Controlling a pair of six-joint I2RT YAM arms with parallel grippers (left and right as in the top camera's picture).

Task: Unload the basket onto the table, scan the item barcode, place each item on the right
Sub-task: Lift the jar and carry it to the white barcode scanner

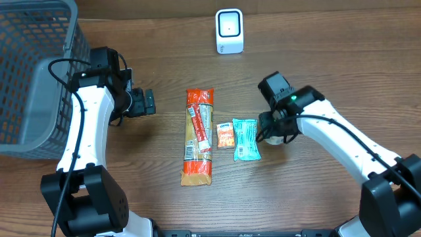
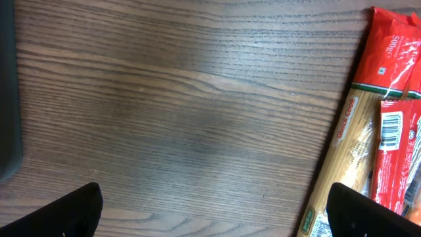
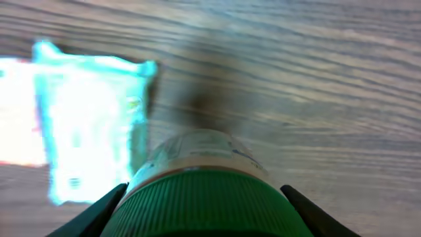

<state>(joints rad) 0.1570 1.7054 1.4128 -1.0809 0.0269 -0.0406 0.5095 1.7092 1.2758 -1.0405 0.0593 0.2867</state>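
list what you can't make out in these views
Jar sides: right wrist view, blurred, mostly behind its lid; overhead, the right gripper covers them.
Teal packet: right wrist view, washed out by glare.
Pasta pack: left wrist view, cut by the right edge.
Orange packet print: overhead, too small.

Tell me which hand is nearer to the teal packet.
Right. The right hand, closed on a green-lidded jar, sits just beside the teal packet on its right. The left hand, open, is far off, beyond the pasta pack.
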